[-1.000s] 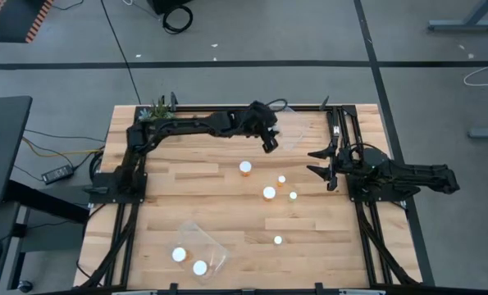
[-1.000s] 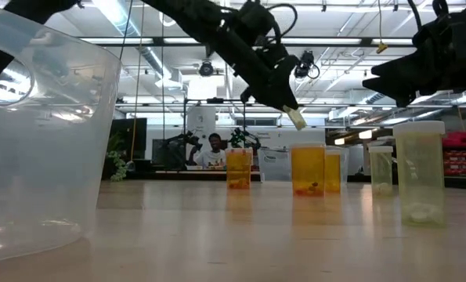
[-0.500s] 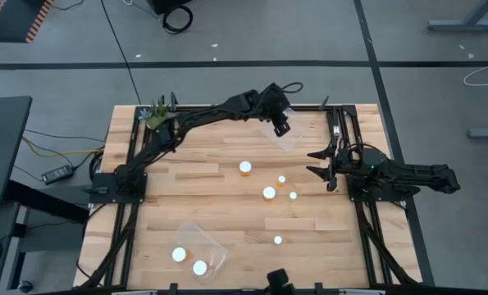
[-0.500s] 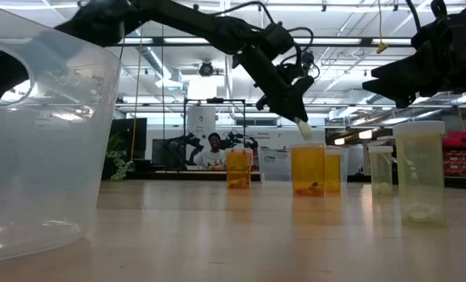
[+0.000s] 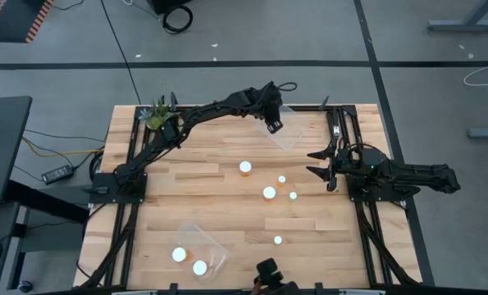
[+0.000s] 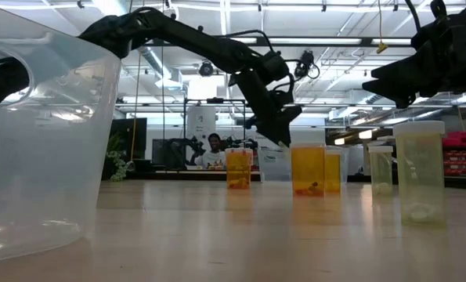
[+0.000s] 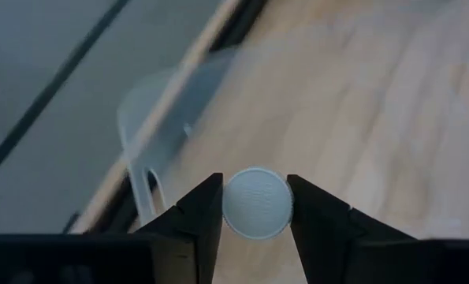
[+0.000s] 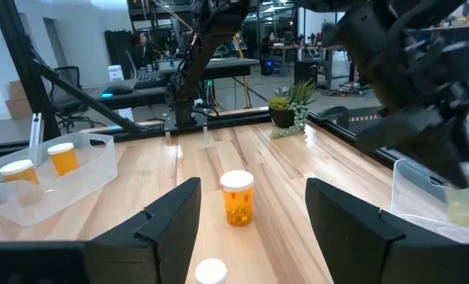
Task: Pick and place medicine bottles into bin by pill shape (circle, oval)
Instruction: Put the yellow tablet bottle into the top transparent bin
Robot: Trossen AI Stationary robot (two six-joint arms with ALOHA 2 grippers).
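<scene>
My left gripper [image 5: 273, 124] is stretched out to the far side of the table, above a clear bin [image 5: 286, 133]. It is shut on a small white-capped bottle [image 7: 256, 202]. My right gripper [image 5: 321, 165] is open and empty at the right side. Several medicine bottles stand upright on their bases mid-table: an orange one [image 5: 245, 168], a wider one [image 5: 269, 193], two small ones [image 5: 281, 179] [image 5: 293, 195] and one nearer [image 5: 277, 240]. Two more [image 5: 178, 255] [image 5: 199, 267] stand in a second clear bin [image 5: 215, 246] at the near left. My left gripper pinches the bottle between its two fingers, one on each side of the white cap's rim [image 7: 226, 207]. The cap's round top faces my wrist camera. The bottle is lowered inside the far bin, below its edge [image 7: 143, 150].
A small green plant [image 5: 157, 113] stands at the far left corner. Dark frame rails run along the left [image 5: 125, 188] and right [image 5: 354, 205] sides. The standing bottles [image 6: 308, 168] [image 6: 420, 172] are clustered right of centre. A dark thing [image 5: 270, 272] shows at the near edge.
My left gripper has carried the bottle a little farther toward the far edge. It then came down over the far clear bin, still shut on the bottle. My right arm has kept still.
</scene>
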